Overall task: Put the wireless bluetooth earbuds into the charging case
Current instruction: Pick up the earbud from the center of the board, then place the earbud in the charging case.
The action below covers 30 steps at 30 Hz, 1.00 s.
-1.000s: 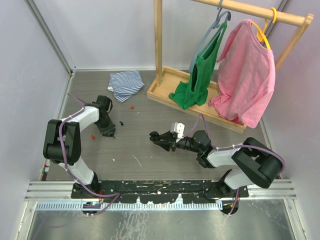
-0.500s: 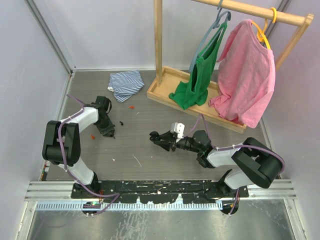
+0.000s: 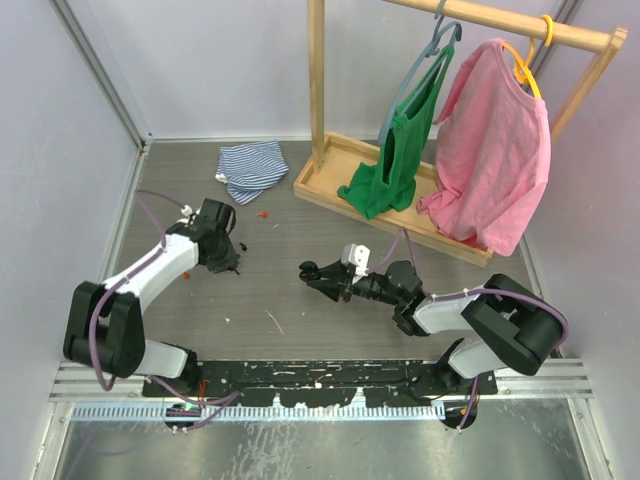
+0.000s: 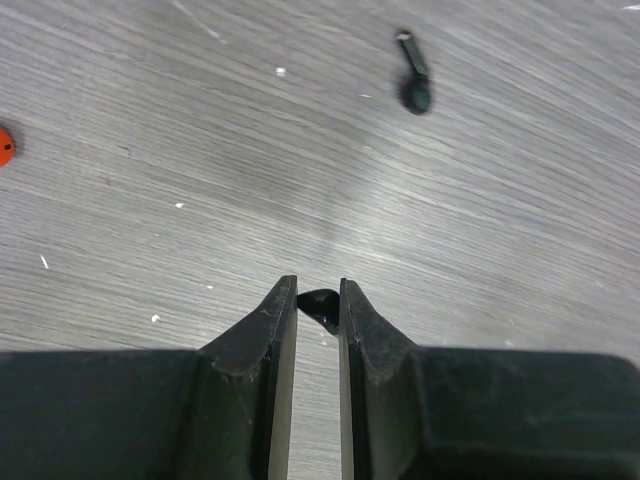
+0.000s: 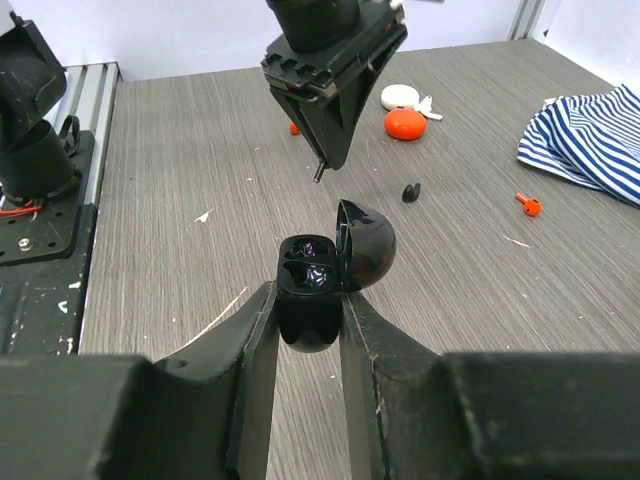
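Black earbud [image 4: 321, 304] pinched at the tips of left claw [image 4: 318, 290]; jaws nearly together, only the bud btwn them. From right wrist view that claw [image 5: 320, 170] points down, tip looks raised off table [image 5: 200, 130], just beyond the case. Second black earbud [image 4: 415, 88] lies loose on table, well apart from the held one; seen from right wrist too [image 5: 410, 192]. Orange earbud [image 5: 528, 205] loose on table near striped cloth [image 5: 590, 135].

Charging case [image 5: 305, 335]: black, round, gripped across its body by right claw [image 5: 310, 297]; jaws closed tight on it, one finger each side. Lid swung open, standing up at right rear of body. Two wells inside look dark + glossy; can't tell if a bud sits in either. Top view puts the case approx mid-table [image 3: 312, 272].

Other containers: orange round case [image 5: 405, 123] and white round case [image 5: 400, 97] on table, just beside each other, behind left claw. Contents not visible.

Back of table: wooden rack [image 3: 318, 100] w/ green shirt [image 3: 395, 150] and pink shirt [image 3: 495, 150] on hangers.
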Available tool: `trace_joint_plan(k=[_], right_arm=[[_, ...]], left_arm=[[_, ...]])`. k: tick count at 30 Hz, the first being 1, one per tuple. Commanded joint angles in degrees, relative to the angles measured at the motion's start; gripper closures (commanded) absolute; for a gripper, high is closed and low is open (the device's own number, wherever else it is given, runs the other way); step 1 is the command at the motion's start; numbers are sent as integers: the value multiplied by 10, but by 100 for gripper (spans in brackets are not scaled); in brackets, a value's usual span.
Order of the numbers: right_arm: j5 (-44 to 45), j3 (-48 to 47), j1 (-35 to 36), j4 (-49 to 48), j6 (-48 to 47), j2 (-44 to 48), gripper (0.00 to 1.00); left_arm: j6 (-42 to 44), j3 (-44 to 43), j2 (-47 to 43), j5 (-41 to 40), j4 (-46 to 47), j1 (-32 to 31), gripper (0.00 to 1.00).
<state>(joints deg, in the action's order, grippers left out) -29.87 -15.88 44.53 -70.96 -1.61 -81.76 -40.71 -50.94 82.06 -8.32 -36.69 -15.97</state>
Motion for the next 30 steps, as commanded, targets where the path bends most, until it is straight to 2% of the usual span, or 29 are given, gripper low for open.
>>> trace_joint_plan(k=[1,6,12,20,30], right_arm=[[18,-20,3,-56,1,-4,99],[32,-27,3,-63,-1,-10,99],[53,-37,3,-69,-3,-16,99],[70,-45,4,-81,-29,-24,99],[66,-38,4,-145,-34,-35,99]], left_arm=[[-6,15,-79,-62,46,-44,87],[5,24,-169,-108,69,-92,87],[20,35,-237,-132,108,-142,87],[15,61,-294,-167,188,-219,87],[70,69,-316,-242,291,-365,87]])
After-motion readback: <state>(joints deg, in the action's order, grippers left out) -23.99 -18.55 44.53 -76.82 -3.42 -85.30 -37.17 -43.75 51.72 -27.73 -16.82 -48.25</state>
